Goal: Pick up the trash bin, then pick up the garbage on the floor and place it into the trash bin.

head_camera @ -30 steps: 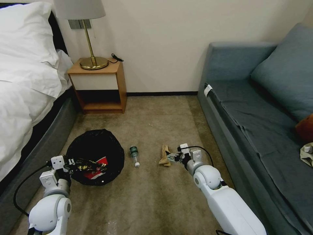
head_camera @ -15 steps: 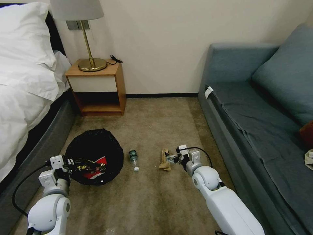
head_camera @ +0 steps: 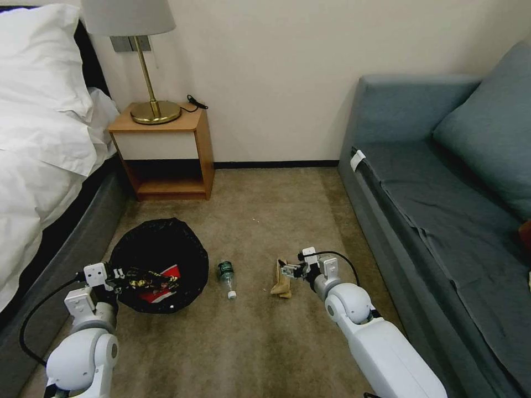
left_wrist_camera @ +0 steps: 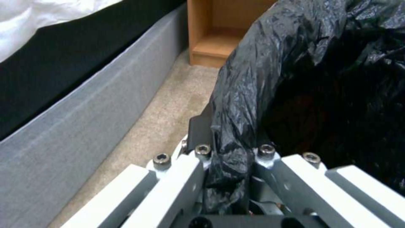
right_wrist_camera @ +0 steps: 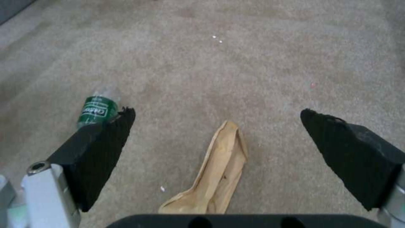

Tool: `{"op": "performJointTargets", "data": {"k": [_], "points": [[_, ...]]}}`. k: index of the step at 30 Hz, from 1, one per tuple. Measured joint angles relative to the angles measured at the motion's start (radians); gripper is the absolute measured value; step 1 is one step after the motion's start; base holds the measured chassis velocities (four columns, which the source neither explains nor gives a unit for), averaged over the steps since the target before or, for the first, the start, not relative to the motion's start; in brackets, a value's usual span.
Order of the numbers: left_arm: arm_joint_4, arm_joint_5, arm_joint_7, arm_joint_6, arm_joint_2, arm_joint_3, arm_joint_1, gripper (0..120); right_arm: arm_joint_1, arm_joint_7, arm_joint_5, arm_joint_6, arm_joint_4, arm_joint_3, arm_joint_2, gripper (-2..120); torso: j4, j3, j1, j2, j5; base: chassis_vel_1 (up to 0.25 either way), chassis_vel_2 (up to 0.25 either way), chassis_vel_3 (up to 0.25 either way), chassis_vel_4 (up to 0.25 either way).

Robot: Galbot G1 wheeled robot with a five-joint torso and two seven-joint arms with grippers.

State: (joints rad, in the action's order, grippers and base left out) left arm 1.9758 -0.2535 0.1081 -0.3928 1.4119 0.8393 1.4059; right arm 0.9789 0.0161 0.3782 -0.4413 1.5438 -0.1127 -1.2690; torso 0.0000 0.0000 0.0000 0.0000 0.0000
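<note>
The trash bin [head_camera: 157, 251], lined with a crinkly black bag, is on the left of the carpet, with a red-and-white wrapper [head_camera: 166, 276] and a gold-and-dark wrapper [head_camera: 145, 279] inside. My left gripper [head_camera: 118, 273] is shut on its near rim. In the left wrist view the left gripper [left_wrist_camera: 230, 148] pinches the fold of the trash bin [left_wrist_camera: 270, 72]. A clear bottle [head_camera: 225, 275] with a green label lies right of the bin. My right gripper [head_camera: 287, 271] hangs open over the crumpled tan paper [head_camera: 280, 282]. In the right wrist view the paper [right_wrist_camera: 219, 171] lies below the right gripper [right_wrist_camera: 218, 111], with the bottle [right_wrist_camera: 96, 109] beside one finger.
A bed [head_camera: 38, 138] with a grey base runs along the left. A wooden nightstand [head_camera: 166, 149] with a brass lamp [head_camera: 149, 105] stands against the far wall. A blue-grey sofa [head_camera: 442, 210] bounds the right. Carpet [head_camera: 265, 221] lies open between them.
The whole view has shifted, so the camera moved: the bottle and paper now sit a little lower in the picture. Both grippers keep their states; the bin stays held.
</note>
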Motion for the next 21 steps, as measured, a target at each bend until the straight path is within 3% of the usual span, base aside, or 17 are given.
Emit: {"op": "performJointTargets", "data": {"k": [21], "points": [[-0.007,0.001,-0.004,0.004,0.003,-0.001,0.002,4,0.010,-0.006,-0.022,0.001,-0.015,0.002,-0.012,100,-0.0001,0.000,0.000,0.000,0.0000,-0.055,0.058,0.051,-0.053]]}}
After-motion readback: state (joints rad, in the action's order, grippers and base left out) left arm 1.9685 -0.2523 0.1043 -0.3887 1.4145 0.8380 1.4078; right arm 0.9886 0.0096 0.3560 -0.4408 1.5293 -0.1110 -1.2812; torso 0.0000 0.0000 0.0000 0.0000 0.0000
